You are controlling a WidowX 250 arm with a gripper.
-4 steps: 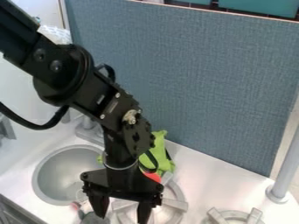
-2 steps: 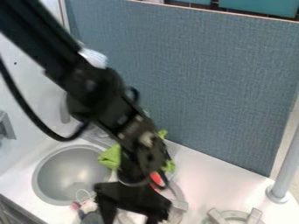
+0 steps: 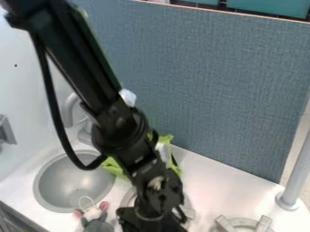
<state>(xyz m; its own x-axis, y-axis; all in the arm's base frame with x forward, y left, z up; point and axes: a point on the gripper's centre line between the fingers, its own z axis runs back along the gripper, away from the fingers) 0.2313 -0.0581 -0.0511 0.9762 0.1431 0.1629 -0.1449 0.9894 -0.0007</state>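
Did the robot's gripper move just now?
Yes. The gripper has moved toward the picture's right, farther from the round sink.

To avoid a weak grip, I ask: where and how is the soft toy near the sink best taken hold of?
Probably by its grey body, just below the head, from above. The body looks fuller than the thin loop at the head, and its upper side is uncovered beside the sink.

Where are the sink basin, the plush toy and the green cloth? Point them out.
Sink basin [image 3: 71,185]: camera view, on its bare inner surface.
Plush toy [image 3: 97,225]: camera view, on its gray body.
Green cloth [image 3: 113,167]: camera view, on the part nearest the basin.
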